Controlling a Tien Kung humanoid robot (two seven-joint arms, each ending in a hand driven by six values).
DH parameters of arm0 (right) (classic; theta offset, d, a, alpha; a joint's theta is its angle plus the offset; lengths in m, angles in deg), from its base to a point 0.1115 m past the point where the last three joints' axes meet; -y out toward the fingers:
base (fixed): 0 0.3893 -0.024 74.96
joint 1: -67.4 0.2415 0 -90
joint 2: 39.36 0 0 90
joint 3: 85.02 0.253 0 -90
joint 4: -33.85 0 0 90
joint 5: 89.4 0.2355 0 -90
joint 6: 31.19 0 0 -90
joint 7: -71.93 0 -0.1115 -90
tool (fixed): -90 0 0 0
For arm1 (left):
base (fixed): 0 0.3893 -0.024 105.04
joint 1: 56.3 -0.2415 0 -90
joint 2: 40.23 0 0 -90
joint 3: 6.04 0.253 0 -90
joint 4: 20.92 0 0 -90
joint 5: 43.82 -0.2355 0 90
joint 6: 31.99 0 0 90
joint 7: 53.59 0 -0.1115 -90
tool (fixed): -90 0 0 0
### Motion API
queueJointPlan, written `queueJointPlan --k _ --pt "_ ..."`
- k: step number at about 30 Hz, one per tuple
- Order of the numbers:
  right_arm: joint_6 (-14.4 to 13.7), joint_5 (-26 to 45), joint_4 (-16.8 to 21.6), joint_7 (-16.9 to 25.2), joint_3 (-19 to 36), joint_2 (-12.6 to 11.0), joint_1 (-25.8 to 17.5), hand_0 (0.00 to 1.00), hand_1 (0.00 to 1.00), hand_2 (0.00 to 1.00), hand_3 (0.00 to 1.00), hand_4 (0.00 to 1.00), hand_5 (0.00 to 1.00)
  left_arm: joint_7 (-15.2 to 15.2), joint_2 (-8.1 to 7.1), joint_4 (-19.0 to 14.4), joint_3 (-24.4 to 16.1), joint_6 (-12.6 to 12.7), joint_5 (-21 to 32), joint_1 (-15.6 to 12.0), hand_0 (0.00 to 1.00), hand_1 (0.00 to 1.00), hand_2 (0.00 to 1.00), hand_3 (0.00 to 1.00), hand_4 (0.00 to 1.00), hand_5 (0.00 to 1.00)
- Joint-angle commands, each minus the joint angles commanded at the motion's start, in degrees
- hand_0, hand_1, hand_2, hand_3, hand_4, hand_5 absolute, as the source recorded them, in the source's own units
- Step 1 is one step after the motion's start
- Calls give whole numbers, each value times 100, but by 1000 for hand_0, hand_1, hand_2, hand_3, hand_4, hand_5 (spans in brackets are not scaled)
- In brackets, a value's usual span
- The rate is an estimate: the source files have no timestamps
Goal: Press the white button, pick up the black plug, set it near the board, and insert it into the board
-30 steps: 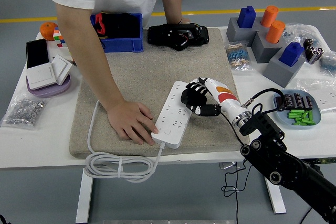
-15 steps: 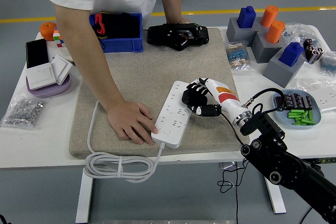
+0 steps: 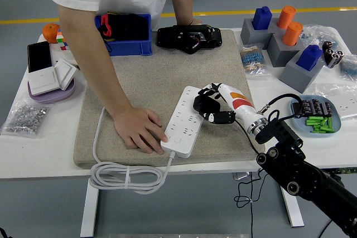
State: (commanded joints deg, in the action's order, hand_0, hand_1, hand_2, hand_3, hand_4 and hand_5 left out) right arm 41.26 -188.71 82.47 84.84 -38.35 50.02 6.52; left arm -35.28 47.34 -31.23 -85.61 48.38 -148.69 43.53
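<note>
While my right hand [image 3: 211, 106] hangs at the right edge of the white power strip [image 3: 184, 120], its black fingers [image 3: 218, 117] are curled around something dark at the strip's upper sockets; I take it for the black plug [image 3: 199, 105], though I cannot tell whether its pins sit in a socket or only rest against the strip's face. The white and orange forearm [image 3: 241, 104] runs back from the hand toward the near right corner. I see nothing of my left arm.

The strip lies at an angle on the beige mat [image 3: 150, 76] that covers the middle of the white surface [image 3: 39, 149]. Its round white button [image 3: 177, 138] is at the near end, bare and untouched. A person at the far side lays a flat hand [image 3: 140, 129] on the mat, fingertips touching the strip's near left edge. The strip's white cable [image 3: 125, 178] coils over the near edge of the surface.

At the far edge of the mat lies a black device [image 3: 188, 37], with a blue bin [image 3: 125, 35] to its left. On the right, a tray [image 3: 316, 118] holds green pieces.
</note>
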Motion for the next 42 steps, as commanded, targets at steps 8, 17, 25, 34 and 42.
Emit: queueJointPlan --k 8,17,25,34,42 --pt "10 -1 11 66 30 2 11 859 879 849 864 998 245 2 -1 0 -17 -2 -16 5 691 639 615 640 561 201" --pt "2 43 216 153 161 -41 -84 875 895 863 877 998 316 1 12 0 -18 1 0 4 692 638 615 640 560 201" --pt "34 25 1008 119 556 -303 -501 888 898 866 883 998 367 -4 19 0 -6 26 101 -12 691 639 615 640 560 201" --pt "53 -7 1680 139 753 -672 -1060 896 887 824 826 998 409 -9 20 0 -5 37 118 -10 691 638 615 640 560 202" --pt "65 9 1630 134 610 -679 -1178 898 882 821 818 998 431 -10 24 0 11 27 89 -9 691 637 615 640 560 202"
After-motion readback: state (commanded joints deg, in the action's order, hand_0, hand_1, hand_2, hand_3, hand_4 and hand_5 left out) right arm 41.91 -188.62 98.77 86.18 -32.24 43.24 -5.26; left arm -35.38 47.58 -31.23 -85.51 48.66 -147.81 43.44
